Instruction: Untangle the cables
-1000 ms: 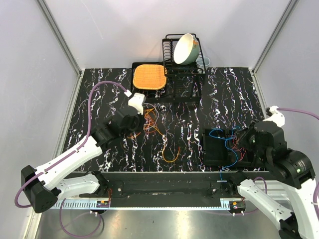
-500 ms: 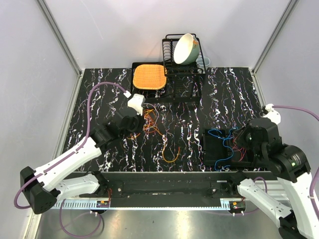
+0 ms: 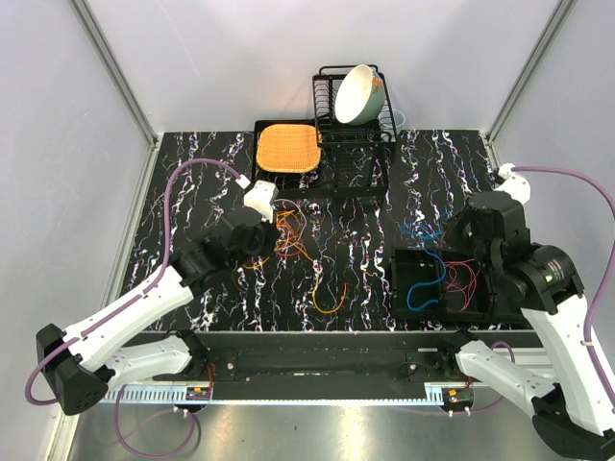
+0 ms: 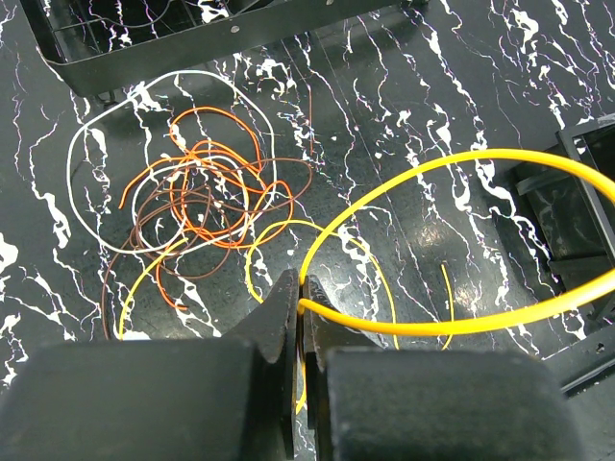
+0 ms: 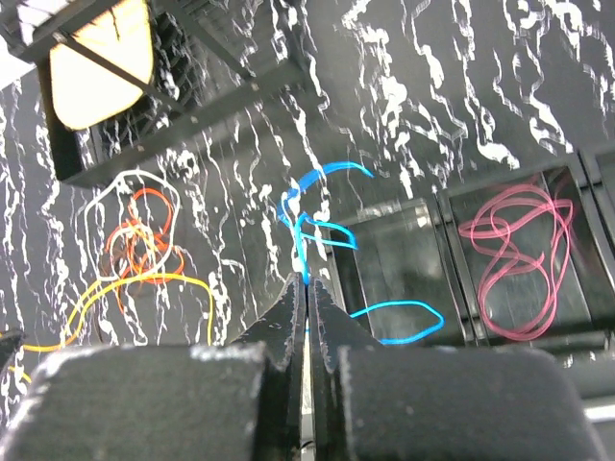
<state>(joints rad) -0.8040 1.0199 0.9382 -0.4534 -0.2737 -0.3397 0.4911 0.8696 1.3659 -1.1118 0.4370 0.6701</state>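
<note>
The left gripper [image 4: 300,288] clamps a glossy yellow wire loop [image 4: 384,325]; the right gripper [image 5: 307,288] clamps a thin blue wire [image 5: 300,240]. Curly orange, brown and white wires [image 4: 197,197] lie tangled near the middle of the black veined-marble worktop [image 3: 192,182].

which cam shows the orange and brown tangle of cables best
Left wrist: the tangle fills the left half of the frame, each orange, brown and white loop traceable. Top external shows it small, loops merging. Right wrist shows it small, toward the left.
</note>
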